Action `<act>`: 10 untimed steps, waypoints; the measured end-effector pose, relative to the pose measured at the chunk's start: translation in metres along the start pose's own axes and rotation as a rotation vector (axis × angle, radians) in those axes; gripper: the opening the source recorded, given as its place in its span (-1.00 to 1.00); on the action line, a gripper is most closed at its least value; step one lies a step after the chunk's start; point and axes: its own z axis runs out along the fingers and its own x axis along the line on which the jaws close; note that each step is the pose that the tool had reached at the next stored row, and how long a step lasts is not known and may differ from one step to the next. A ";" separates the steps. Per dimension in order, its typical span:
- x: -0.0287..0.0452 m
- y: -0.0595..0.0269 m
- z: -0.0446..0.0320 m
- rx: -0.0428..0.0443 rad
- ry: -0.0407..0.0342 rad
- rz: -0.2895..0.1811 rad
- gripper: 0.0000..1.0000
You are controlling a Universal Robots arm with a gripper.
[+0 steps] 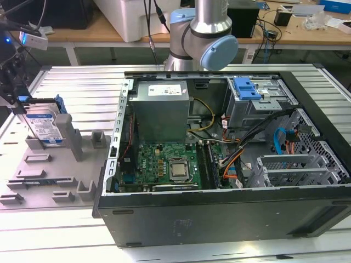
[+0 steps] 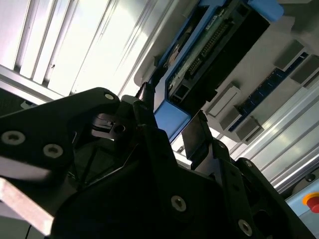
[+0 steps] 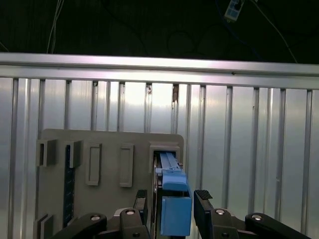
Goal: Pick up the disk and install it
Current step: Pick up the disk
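While the disk (image 1: 46,127) stands upright in a grey holder (image 1: 66,164) on the tabletop (image 1: 82,76), at the exterior view's left and well apart from the open computer case (image 1: 219,219), the gripper (image 3: 172,196) straddles its blue bracket end. The gripper is unclenched, with narrow gaps either side in the first wrist view. The disk is not yet lifted; both pickup and installation are left to do.

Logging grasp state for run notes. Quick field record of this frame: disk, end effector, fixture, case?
disk: upright in a slot of the grey fixture, not yet in the case
end effector: at the disk's blue bracket end; not gripping it
grey fixture: on the slatted table, to the exterior view's left of the case
computer case: open, on its side
drive cage: inside the case, blue latch on top
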 end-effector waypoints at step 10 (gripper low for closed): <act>-0.0001 -0.0006 0.0021 0.0001 -0.0001 0.001 -0.18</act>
